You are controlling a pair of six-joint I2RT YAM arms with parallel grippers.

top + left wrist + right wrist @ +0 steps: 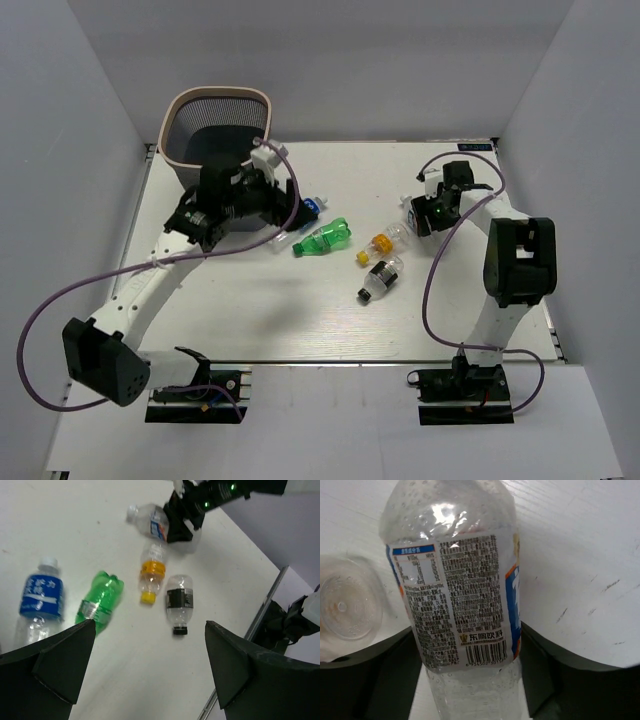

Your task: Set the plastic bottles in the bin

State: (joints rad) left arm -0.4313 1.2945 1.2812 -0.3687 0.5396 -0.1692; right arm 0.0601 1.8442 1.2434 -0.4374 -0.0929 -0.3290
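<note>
So, my right jaws pinch a clear blue-labelled bottle [465,605] lying on the bench [300,320]; left jaws gape wide beside the bin [220,110].

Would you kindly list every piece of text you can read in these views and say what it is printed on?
"东鹏饮料": above the barcode, on the label of the clear bottle, right wrist view.
"6 934502": first barcode digits there; the rest is unclear.
Fine print on that label: too small to read.
White characters on the blue-label bottle: blurred.
Print on the black-label bottle: unreadable.
</note>
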